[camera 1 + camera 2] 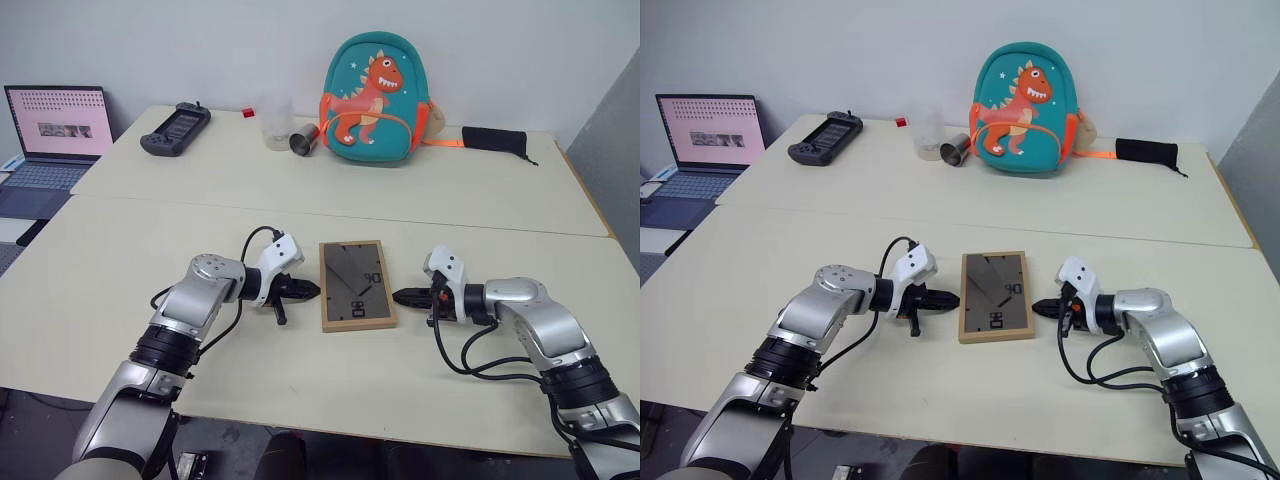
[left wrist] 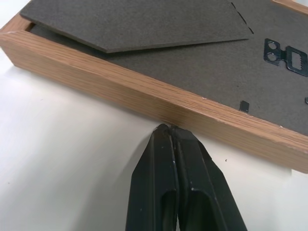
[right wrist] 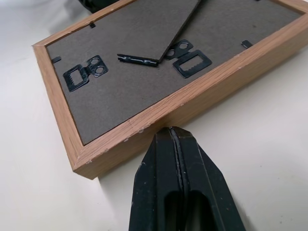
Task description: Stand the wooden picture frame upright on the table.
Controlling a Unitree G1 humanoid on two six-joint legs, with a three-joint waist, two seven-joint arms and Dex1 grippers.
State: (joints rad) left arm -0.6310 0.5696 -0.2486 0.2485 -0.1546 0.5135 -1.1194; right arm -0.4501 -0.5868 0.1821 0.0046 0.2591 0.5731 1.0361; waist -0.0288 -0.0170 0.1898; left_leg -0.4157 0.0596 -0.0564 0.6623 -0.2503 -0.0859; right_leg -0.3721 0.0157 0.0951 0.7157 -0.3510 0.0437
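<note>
Left gripper: The left gripper had its two black fingers pressed together, holding nothing. The closed tip pointed at the left long edge of the wooden picture frame; in the left wrist view the tip sat right at the wood border, seemingly touching it.

Right gripper: The right gripper was likewise closed and empty, its tip aimed at the frame's right long edge near the closer corner. In the right wrist view the tip was at the edge or just short of it; contact could not be told.

Wooden picture frame: It lay flat, back side up, on the table between the two grippers, well back from the near edge. The dark grey back panel showed, with a triangular stand folded against it and small metal hangers and clips.

Table: A pale cream top with a seam line running across beyond the frame.

Far side of table: A black handheld console, a clear cup beside a small metal cup, a teal dinosaur backpack and a black pouch stood well apart from the frame.

Off the table: An open laptop sat on the left.
</note>
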